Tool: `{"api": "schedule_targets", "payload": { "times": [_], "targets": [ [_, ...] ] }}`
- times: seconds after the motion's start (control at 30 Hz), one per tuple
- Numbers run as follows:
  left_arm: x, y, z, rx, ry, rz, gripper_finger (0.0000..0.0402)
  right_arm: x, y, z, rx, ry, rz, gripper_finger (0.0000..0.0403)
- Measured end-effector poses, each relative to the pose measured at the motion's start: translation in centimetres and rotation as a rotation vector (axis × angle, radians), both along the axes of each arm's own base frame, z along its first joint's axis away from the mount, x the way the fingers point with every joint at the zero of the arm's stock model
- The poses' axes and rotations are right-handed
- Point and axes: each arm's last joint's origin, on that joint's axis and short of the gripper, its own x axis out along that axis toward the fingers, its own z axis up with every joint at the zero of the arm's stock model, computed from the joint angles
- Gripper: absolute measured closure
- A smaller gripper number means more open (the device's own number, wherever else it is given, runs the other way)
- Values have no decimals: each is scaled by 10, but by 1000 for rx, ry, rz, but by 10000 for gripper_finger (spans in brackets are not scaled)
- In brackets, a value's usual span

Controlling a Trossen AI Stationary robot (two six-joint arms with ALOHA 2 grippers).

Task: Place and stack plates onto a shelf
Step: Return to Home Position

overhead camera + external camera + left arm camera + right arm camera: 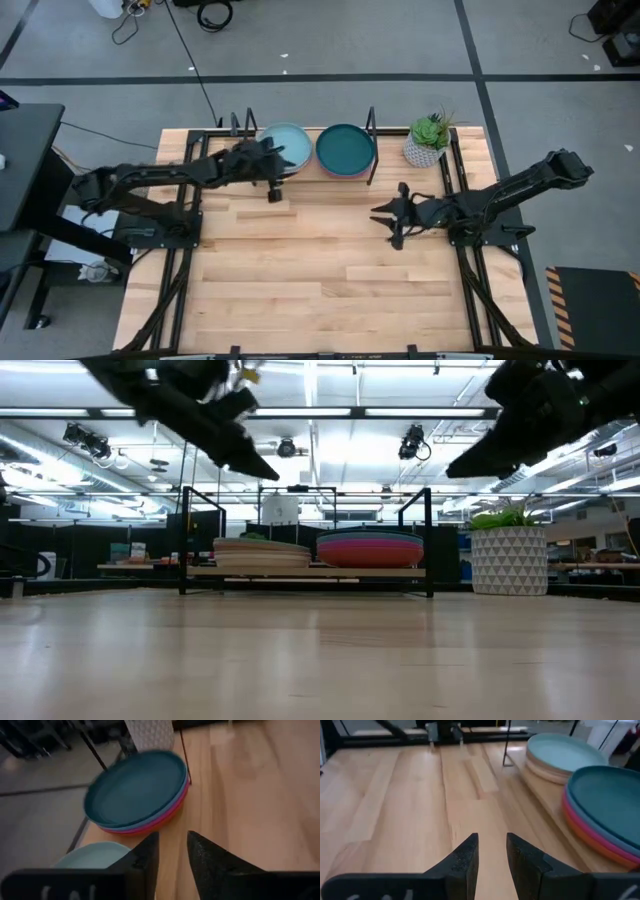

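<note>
The shelf [300, 572] stands at the table's far edge, and two stacks of plates rest on its board. The left stack is topped by a light blue plate [288, 146] [90, 856]. The right stack is topped by a dark teal plate [345, 148] [135, 787], with blue, pink and orange rims below it. My left gripper [272, 192] [172, 847] hangs just in front of the left stack, open by a narrow gap and holding nothing. My right gripper [393, 222] [492, 847] hovers over bare table right of centre, nearer than the shelf, also narrowly open and empty.
A potted plant in a white faceted pot [428, 140] [508, 555] stands on the table just right of the shelf. Thin black uprights [372, 130] rise at the shelf's ends. The wooden tabletop [320, 280] stretches from the shelf to the near edge.
</note>
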Motion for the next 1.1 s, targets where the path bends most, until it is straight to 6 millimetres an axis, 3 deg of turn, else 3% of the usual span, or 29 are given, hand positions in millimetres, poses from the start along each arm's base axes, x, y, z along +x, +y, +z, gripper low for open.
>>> {"api": "schedule_targets", "payload": {
  "times": [0.17, 0.4, 0.77, 1.1],
  "targets": [
    [-27, -20, -1, -3, -125, -26, 319, -24, -20, -9, 28, -82, -50, 297],
    [-52, -42, -1, -65, -218, -58, 324, -49, -34, -20, 87, -220, -84, 298],
    [-108, -65, -29, -130, -461, -68, 324, -64, -38, -11, 121, -320, -114, 298],
    [-136, -74, -60, -193, -606, -81, 324, -69, -35, -13, 144, -290, -14, 298]
  ]
}}
